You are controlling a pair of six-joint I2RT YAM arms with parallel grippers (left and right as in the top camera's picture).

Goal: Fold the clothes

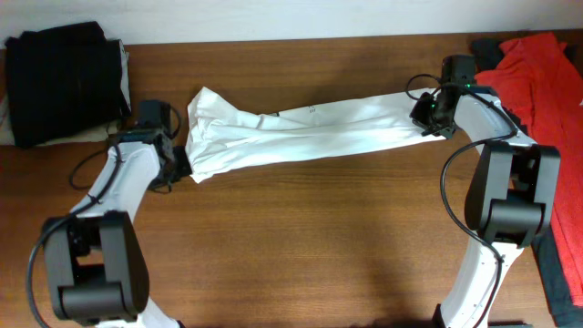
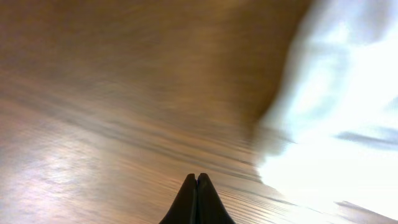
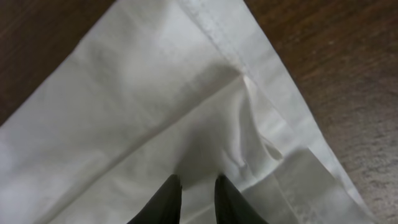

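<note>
Shirt (image 1: 301, 135) lies in a long wrinkled band across the table (image 1: 319, 246). Left tool (image 2: 197, 182) is closed and empty, over bare wood just beside the shirt. Right tool (image 3: 198, 182) is slightly open over the opposite end.

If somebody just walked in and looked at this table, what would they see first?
The white T-shirt, stretched into a long wrinkly band across the wooden table, with the left gripper at one end and the right gripper at the other. Next, the bright red garment at the table's right edge and the folded black clothes in the far left corner.
</note>
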